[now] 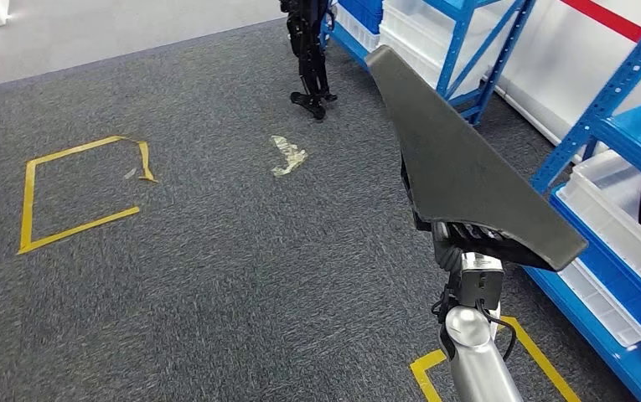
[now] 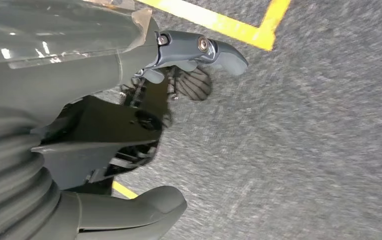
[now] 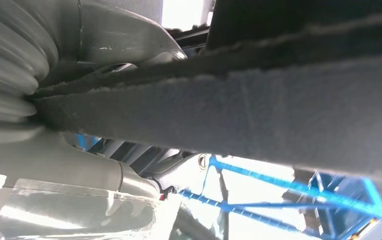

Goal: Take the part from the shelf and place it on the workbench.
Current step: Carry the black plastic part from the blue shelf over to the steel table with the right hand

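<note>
Grey carpet (image 1: 216,276) fills most of my head view, marked with yellow tape squares (image 1: 74,197), and the blue shelf (image 1: 610,109) with its white bins (image 1: 627,226) runs along my right side. I see no workbench anywhere, so I judge I'm in the carry between shelf and bench. The part (image 1: 467,159), a long dark wedge-shaped panel, is up off the shelf and in my right hand (image 1: 467,239): the head view shows the hand under the panel's wide middle, and the right wrist view shows the thumb (image 3: 129,35) lying against one face with the panel's rough edge (image 3: 258,115) passing close by the camera, so I read that hand as clamped on the part. The long axis runs away from me, wide middle at the hand, one narrow tip (image 1: 381,57) pointing forward and a little left toward the dark legs of another robot (image 1: 308,59) standing by the shelf. The length sticks out on both sides of the grip, so I expect it to lever on the hand when I turn. My left hand (image 2: 179,75) hangs over the carpet holding nothing, fingers loosely curled but apart. The right arm owns the placement, and the tip will lead.
</note>
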